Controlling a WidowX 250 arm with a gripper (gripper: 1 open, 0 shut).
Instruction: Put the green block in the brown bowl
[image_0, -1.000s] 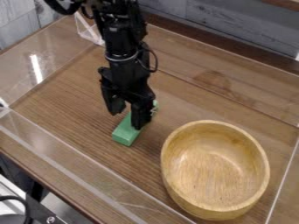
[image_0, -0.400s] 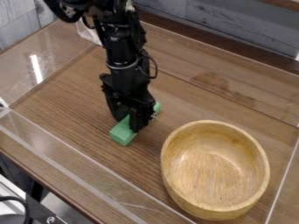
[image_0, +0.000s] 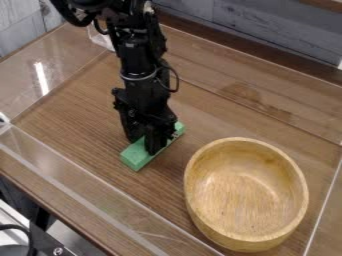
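Observation:
The green block (image_0: 138, 154) lies flat on the wooden table, left of the brown bowl (image_0: 203, 167). My gripper (image_0: 151, 139) points straight down onto the block, its black fingers shut on the block's middle. One green end shows below the fingers and a small part shows at their right. The bowl is round, tan wood with a thick rim, and holds nothing. A narrow gap of table separates the block from the bowl's rim.
A low clear plastic wall (image_0: 80, 185) runs along the front and left of the wooden table (image_0: 241, 95). Grey planks (image_0: 281, 25) stand behind it. The black arm (image_0: 134, 50) rises up and to the left from the gripper.
The gripper has sunk a little onto the green block and its fingers have closed on it. The block now shows slightly more to the lower left.

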